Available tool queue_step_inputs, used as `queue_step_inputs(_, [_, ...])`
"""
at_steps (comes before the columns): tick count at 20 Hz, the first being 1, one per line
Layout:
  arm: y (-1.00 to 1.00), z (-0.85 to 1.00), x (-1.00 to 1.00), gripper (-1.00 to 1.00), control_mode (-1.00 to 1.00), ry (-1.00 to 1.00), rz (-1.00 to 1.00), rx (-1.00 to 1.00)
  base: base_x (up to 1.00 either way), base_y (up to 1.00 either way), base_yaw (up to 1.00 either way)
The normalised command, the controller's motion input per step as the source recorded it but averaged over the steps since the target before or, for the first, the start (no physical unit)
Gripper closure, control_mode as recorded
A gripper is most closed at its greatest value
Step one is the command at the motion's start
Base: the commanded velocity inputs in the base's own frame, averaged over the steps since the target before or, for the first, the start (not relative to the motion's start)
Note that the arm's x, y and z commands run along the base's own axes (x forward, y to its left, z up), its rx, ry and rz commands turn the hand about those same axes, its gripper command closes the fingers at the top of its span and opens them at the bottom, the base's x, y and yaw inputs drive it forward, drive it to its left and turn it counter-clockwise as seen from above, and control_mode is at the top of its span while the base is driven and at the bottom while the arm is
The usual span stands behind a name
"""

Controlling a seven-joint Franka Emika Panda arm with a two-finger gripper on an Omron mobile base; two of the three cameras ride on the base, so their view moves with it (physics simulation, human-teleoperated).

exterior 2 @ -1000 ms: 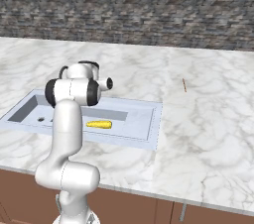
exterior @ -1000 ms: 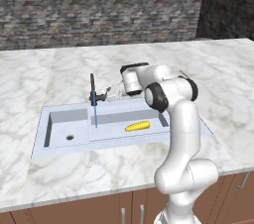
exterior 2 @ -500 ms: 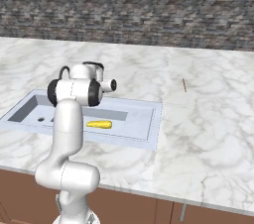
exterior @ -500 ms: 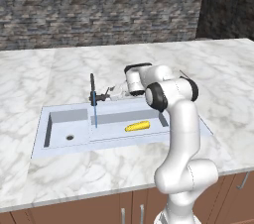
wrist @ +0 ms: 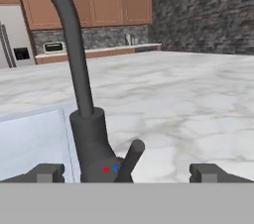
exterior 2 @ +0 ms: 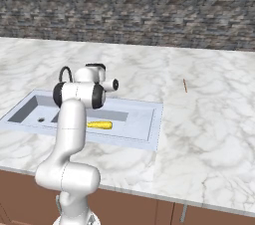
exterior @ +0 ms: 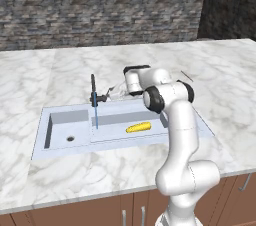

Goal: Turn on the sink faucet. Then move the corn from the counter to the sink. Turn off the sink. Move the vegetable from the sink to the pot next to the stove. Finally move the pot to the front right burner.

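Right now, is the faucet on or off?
On: a thin blue stream falls from the faucet into the sink.

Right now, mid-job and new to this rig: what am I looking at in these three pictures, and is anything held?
A white robot arm stands at a marble counter. Two pictures come from cameras on its base, behind it to left and right. The third looks out from its hand. The sink holds the corn in its wide compartment, and water streams from the black faucet. In the hand view the gripper is open, empty, with the faucet's side lever between its fingertips.
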Motion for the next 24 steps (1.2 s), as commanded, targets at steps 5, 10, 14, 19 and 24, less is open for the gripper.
queue_step_inputs(5, [0.07, -0.03, 0.42, -1.0, -1.0, 0.05, 0.0, 0.0, 0.0, 0.0, 0.0])
queue_step_inputs(10, [0.37, -0.01, 0.1, -1.0, -1.0, 0.01, 0.04, 0.0, 0.0, 0.0, 0.0])
queue_step_inputs(14, [0.59, -0.01, 0.0, -1.0, -1.0, 0.0, 0.08, 0.0, 0.0, 0.0, 0.0])
queue_step_inputs(19, [0.62, 0.0, 0.0, -1.0, -1.0, 0.0, 0.07, 0.0, 0.0, 0.0, 0.0])
queue_step_inputs(24, [-0.07, 0.0, 0.0, -1.0, -1.0, 0.0, 0.01, 0.04, 0.0, 0.0, 0.0])
